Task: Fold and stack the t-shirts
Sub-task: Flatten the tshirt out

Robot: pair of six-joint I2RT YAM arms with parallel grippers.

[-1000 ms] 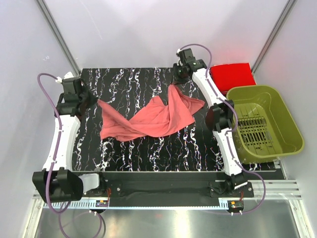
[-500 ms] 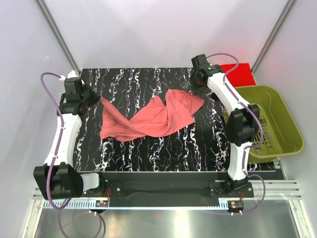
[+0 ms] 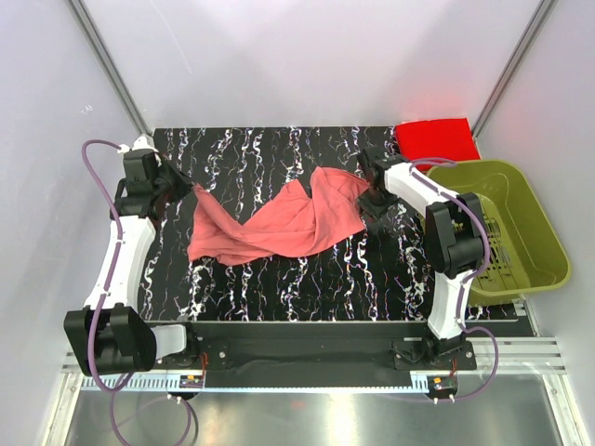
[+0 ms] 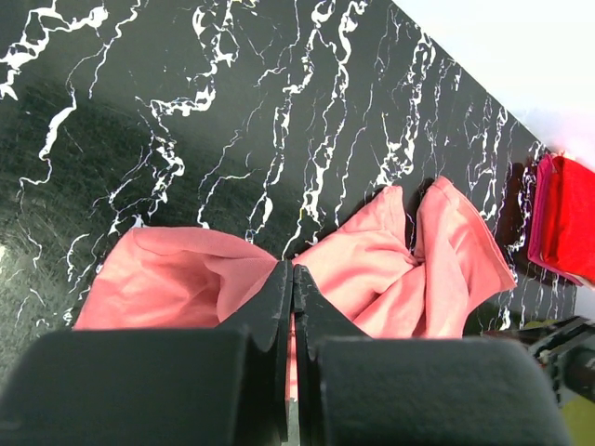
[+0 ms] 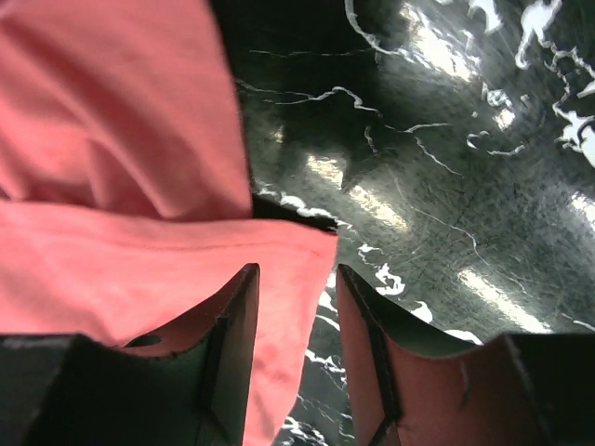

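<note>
The salmon-pink t-shirt [image 3: 279,223] lies crumpled across the middle of the black marbled table [image 3: 279,279]. My left gripper [image 3: 182,186] is shut on its far left corner. In the left wrist view the jaws [image 4: 293,271] are pressed together with pink cloth [image 4: 372,279] between them. My right gripper [image 3: 374,197] hovers open at the shirt's right edge. In the right wrist view its fingers [image 5: 296,279] straddle a cloth corner [image 5: 279,255] without gripping it. The brighter red t-shirt [image 3: 435,141] lies folded at the back right corner, and its edge [image 4: 565,223] shows in the left wrist view.
An olive-green plastic basket [image 3: 544,228] stands to the right of the table, beside the right arm. Grey walls close in the back and both sides. A metal rail runs along the near edge by the arm bases.
My right gripper opened and let go of the shirt's raised back corner, swung right, then came forward and down to the shirt's right edge. The left gripper crept slightly right, still gripping.
</note>
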